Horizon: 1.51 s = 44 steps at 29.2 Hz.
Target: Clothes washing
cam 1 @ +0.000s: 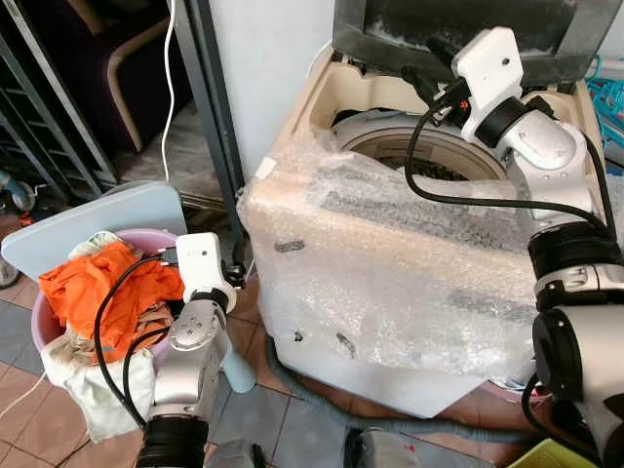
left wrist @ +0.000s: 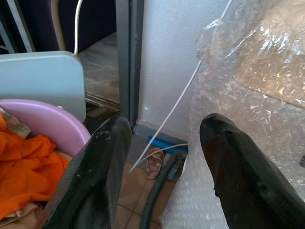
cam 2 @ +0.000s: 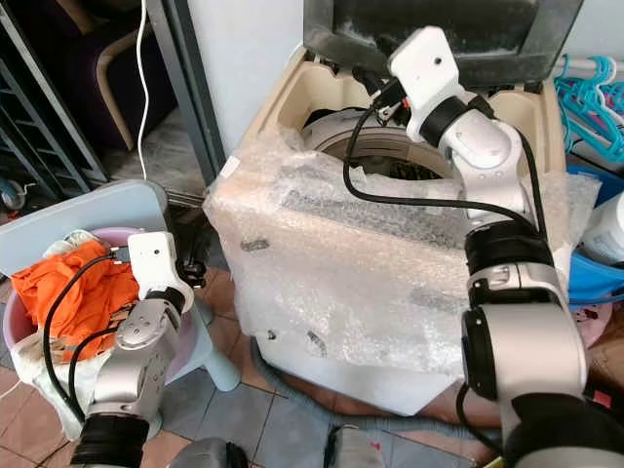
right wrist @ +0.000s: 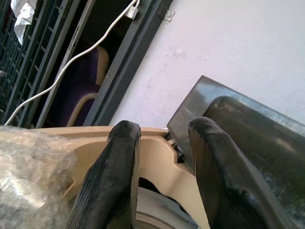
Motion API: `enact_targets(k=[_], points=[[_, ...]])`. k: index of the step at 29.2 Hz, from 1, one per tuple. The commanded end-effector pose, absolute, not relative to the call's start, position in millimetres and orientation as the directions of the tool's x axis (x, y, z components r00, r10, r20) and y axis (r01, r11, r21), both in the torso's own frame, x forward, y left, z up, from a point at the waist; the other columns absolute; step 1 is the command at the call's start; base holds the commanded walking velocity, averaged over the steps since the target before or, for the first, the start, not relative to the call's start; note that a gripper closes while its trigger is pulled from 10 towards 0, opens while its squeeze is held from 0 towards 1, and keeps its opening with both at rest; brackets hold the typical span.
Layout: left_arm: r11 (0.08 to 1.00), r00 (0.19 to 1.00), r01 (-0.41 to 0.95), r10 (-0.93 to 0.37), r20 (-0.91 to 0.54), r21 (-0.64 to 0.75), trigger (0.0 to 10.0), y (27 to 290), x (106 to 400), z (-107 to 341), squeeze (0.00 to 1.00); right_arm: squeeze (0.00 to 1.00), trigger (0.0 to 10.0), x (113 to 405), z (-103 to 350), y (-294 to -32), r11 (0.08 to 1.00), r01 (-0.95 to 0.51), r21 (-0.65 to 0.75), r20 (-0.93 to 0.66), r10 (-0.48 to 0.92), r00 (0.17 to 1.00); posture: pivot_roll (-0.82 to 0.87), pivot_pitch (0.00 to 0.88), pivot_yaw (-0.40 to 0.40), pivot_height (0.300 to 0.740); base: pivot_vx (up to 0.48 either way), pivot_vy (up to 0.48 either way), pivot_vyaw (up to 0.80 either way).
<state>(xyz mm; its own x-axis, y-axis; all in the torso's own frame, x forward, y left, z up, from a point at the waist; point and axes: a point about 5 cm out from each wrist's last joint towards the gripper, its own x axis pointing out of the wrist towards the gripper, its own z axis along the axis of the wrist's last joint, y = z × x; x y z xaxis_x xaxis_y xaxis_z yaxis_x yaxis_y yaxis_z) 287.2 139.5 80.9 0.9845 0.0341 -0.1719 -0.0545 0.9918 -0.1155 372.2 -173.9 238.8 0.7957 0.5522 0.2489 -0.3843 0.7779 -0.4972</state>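
Note:
A top-loading washing machine (cam 1: 390,244) wrapped in bubble wrap stands before me, its dark lid (cam 1: 390,24) raised and the drum opening (cam 1: 429,156) exposed. My right arm reaches over the drum's far rim; my right gripper (right wrist: 164,125) is open and empty, pointing at the lid (right wrist: 257,124). At lower left a pink basket (cam 1: 146,237) holds an orange garment (cam 1: 97,288) and pale cloths (cam 1: 102,395). My left gripper (left wrist: 167,126) hangs open and empty between the basket and the machine, with the orange garment (left wrist: 24,171) beside it.
The basket rests on a pale blue plastic chair (cam 1: 97,219). A dark metal post (cam 1: 210,97) and a white cable (cam 1: 171,68) stand behind. A grey drain hose (cam 1: 322,400) lies on the tiled floor. Blue hangers (cam 2: 590,93), a blue basin (cam 2: 595,273) and a white bottle (cam 2: 609,229) crowd the right.

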Motion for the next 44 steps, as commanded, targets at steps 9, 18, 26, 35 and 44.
enact_targets(k=[9, 18, 26, 35, 44], points=[[0.992, 0.983, -0.026, 0.003, -0.182, -0.126, 10.0, 131.2, 289.0, 83.9, 0.00, 0.00, 10.0, 334.4, 205.1, -153.2, 0.920, -0.317, -0.230, 0.340, 0.382, 0.859, -0.07, 0.067, 0.054, 0.740, 0.000, 0.403, 0.62], [0.992, 0.983, -0.030, 0.008, -0.182, -0.121, 10.0, 130.4, 289.7, 84.8, 0.00, 0.00, 10.0, 319.8, 211.8, -139.2, 0.929, -0.260, -0.262, 0.365, 0.345, 0.865, -0.07, 0.070, 0.046, 0.740, 0.000, 0.480, 0.80], [0.992, 0.988, -0.040, 0.021, -0.154, -0.118, 10.0, 133.1, 288.5, 86.5, 0.00, 0.00, 10.0, 319.8, 212.8, -130.9, 0.935, -0.253, -0.248, 0.365, 0.332, 0.870, -0.06, 0.074, 0.045, 0.740, 0.000, 0.470, 0.30], [0.999, 0.992, -0.025, 0.020, -0.121, -0.038, 10.0, 150.2, 281.2, 84.2, 0.00, 0.00, 10.0, 304.7, 173.0, -129.1, 0.942, -0.238, -0.237, 0.260, 0.297, 0.919, -0.06, 0.069, 0.044, 0.740, 0.000, 0.040, 0.00], [0.997, 0.985, -0.077, 0.072, -0.158, -0.028, 10.0, 174.9, 268.1, 73.7, 0.00, 0.23, 10.0, 272.9, 108.9, -141.7, 0.974, -0.193, -0.118, 0.040, 0.199, 0.979, -0.05, 0.077, 0.048, 0.740, 0.000, 0.000, 0.00]])
